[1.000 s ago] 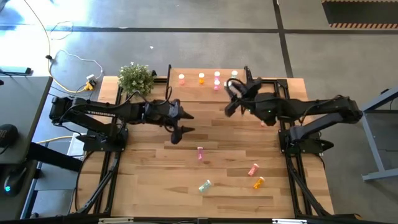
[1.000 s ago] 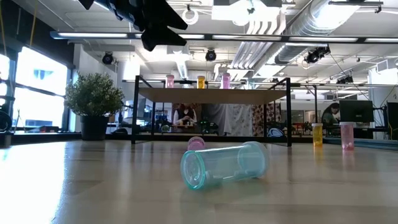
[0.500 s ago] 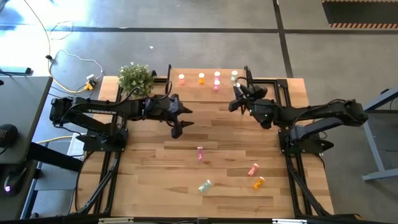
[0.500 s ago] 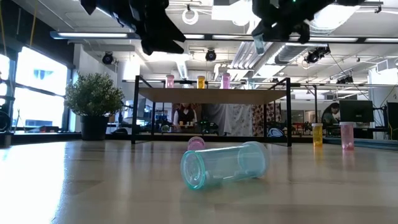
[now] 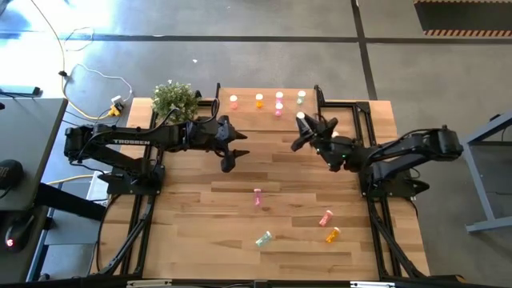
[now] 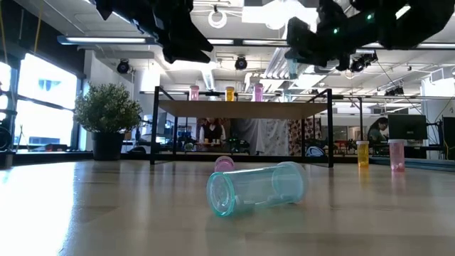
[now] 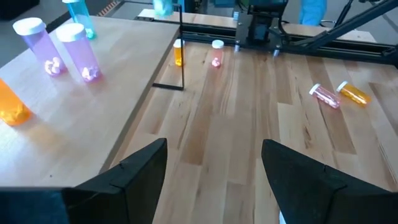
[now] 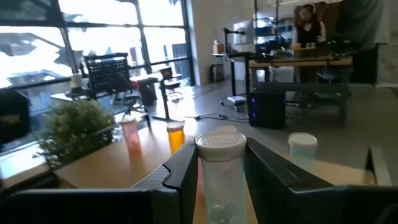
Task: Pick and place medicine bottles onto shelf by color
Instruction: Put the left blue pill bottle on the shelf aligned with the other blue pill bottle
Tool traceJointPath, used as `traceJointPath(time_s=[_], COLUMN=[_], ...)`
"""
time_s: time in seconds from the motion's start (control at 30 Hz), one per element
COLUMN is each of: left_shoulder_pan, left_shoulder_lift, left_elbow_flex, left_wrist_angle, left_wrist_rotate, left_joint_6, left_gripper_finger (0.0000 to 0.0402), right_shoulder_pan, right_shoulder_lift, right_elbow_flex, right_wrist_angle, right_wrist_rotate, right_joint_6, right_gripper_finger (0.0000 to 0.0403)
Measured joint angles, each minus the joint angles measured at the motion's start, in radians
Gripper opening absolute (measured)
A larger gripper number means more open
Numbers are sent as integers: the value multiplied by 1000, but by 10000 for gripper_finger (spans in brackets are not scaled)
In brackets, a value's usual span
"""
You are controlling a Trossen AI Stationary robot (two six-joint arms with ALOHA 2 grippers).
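The right tool (image 5: 302,128) grips a small translucent cylindrical bottle (image 8: 221,171) just before the pale-wood shelf (image 5: 264,118). The left tool (image 5: 230,152), fingers partly spread, hovers over the grained desk (image 5: 200,232).

Twelve small translucent cylindrical medicine bottles (image 5: 257,197), one low light-wood shelf (image 5: 248,118) on black legs, one green potted plant (image 5: 174,99).
Five pink bottles (image 5: 234,101), three orange bottles (image 5: 331,234), three green bottles (image 5: 263,238), one pale red bottle (image 5: 326,218); five stand on the shelf at twelve o'clock.
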Motion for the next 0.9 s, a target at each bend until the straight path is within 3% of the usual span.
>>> traceJointPath(time_s=[0.4,0.67,0.9], left_shoulder_pan=[0,0,0], left_shoulder_lift=[0,1,1], left_elbow_flex=[0,0,0], left_wrist_angle=[4,12,50], left_wrist_rotate=[-2,-3,-3], left_joint_6=[41,40,40], left_gripper_finger=[250,250,250], right_shoulder_pan=[-6,-41,-88], right_shoulder_lift=[201,218,217], right_elbow_flex=[1,1,2], right_wrist_angle=[162,135,85], right_wrist_rotate=[177,177,94], right_joint_6=[63,84,153], right_gripper_finger=[101,101,101])
